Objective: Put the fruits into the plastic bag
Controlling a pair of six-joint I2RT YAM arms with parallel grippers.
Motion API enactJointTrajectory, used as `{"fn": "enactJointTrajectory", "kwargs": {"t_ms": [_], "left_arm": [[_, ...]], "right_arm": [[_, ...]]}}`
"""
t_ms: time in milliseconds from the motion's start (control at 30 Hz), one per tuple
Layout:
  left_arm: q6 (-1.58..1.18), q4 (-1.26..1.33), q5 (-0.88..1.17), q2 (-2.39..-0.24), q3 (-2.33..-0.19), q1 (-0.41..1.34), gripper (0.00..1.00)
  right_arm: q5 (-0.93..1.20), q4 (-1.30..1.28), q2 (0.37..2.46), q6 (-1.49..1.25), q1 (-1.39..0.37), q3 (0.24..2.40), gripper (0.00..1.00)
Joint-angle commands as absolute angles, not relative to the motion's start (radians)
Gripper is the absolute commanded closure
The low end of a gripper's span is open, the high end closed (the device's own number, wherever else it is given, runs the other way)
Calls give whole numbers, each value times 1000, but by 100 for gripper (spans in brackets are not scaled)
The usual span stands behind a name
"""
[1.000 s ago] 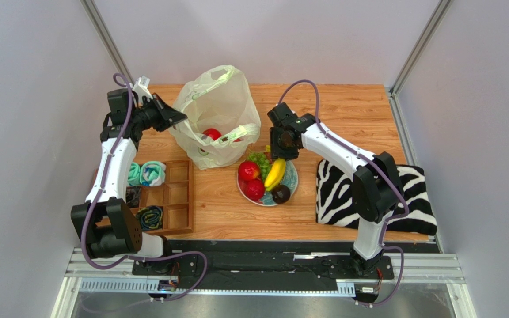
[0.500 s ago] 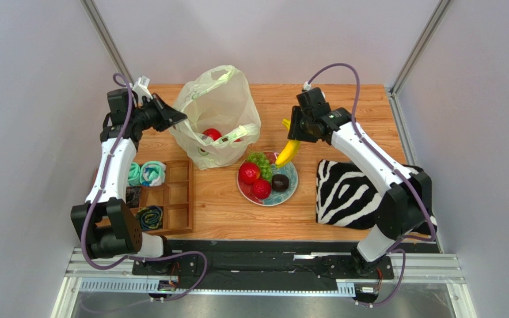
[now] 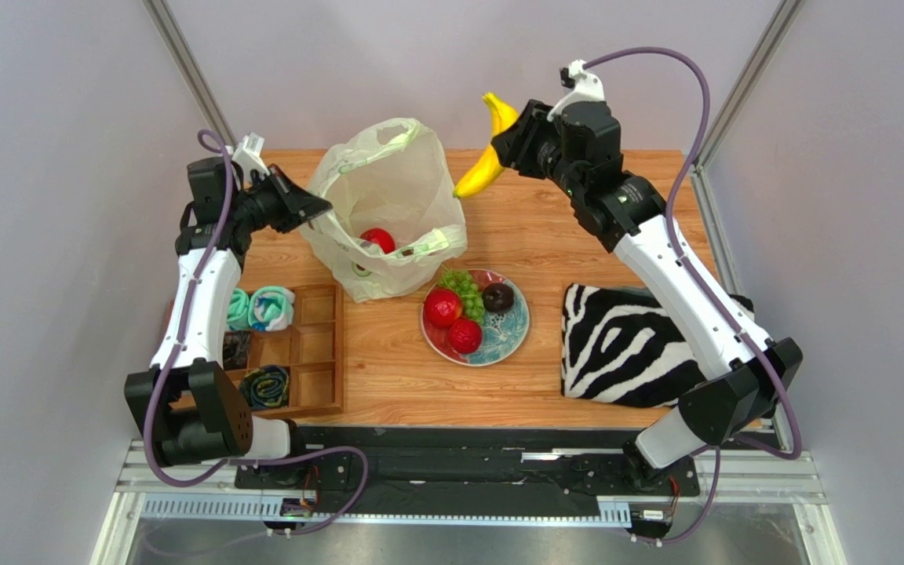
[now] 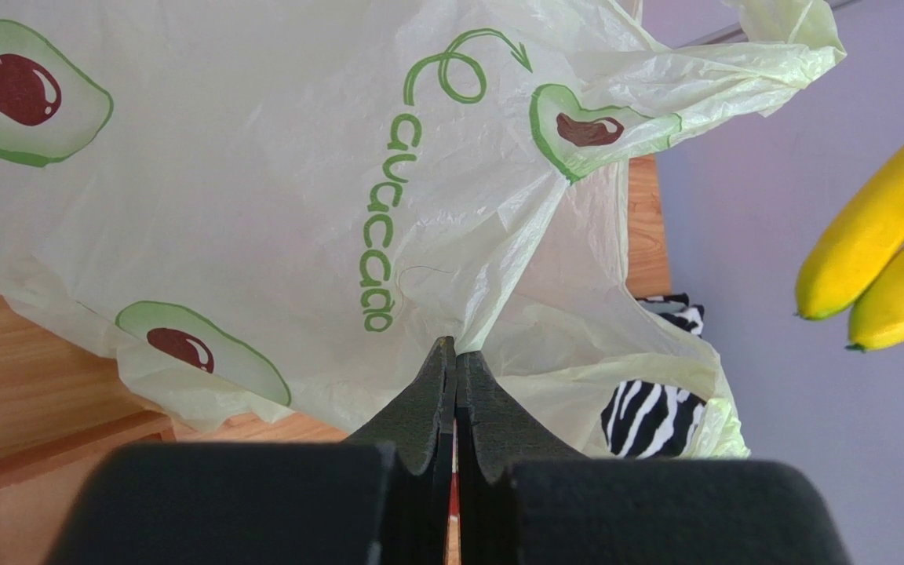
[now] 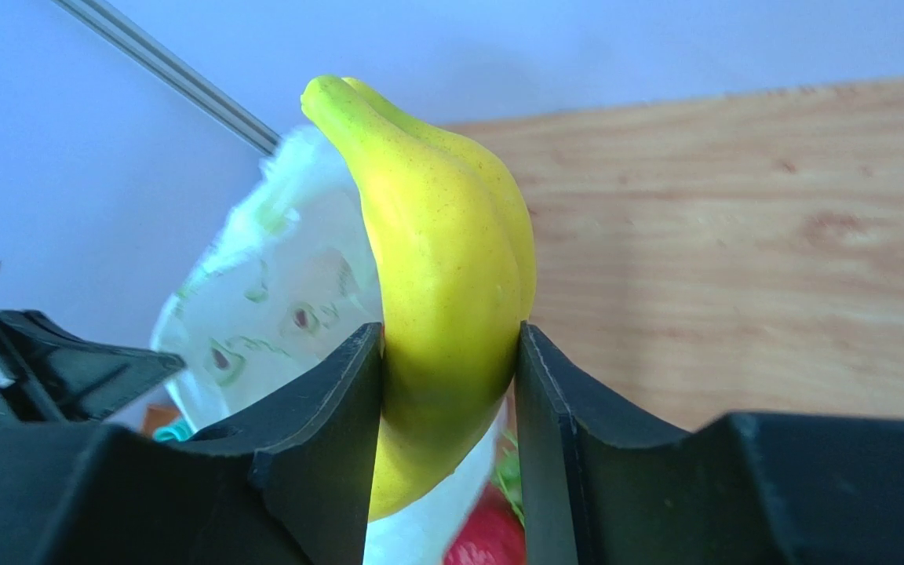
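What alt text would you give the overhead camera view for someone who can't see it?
The right gripper holds a yellow banana in the air beside the open plastic bag, whose edge the left gripper pinches. One red fruit lies inside it; two red fruits, green grapes and a dark fruit sit on a plate.

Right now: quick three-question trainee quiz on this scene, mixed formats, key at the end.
1. True or false: the right tool grips the banana.
2. How many red fruits lie on the plate? A one, B two, C three.
3. Fill in: the left tool is shut on the ____.

Key: 1 true. 2 B. 3 plastic bag.
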State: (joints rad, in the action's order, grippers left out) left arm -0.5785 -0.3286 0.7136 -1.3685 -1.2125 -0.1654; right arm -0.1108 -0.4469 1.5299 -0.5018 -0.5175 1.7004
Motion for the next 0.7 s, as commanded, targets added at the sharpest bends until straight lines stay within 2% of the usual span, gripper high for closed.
{"fn": "enactJointTrajectory", "kwargs": {"t_ms": [0, 333, 667], "left_arm": [[-588, -293, 739, -1321, -1204, -163, 100], [-591, -295, 742, -1315, -1203, -163, 100], [-595, -291, 738, -1327, -1207, -163, 100]], "right_arm": [[-100, -243, 1584, -489, -583, 1764, 100], [-83, -268, 1799, -382, -696, 1882, 100], [-129, -301, 1744, -394, -739, 1746, 100]]}}
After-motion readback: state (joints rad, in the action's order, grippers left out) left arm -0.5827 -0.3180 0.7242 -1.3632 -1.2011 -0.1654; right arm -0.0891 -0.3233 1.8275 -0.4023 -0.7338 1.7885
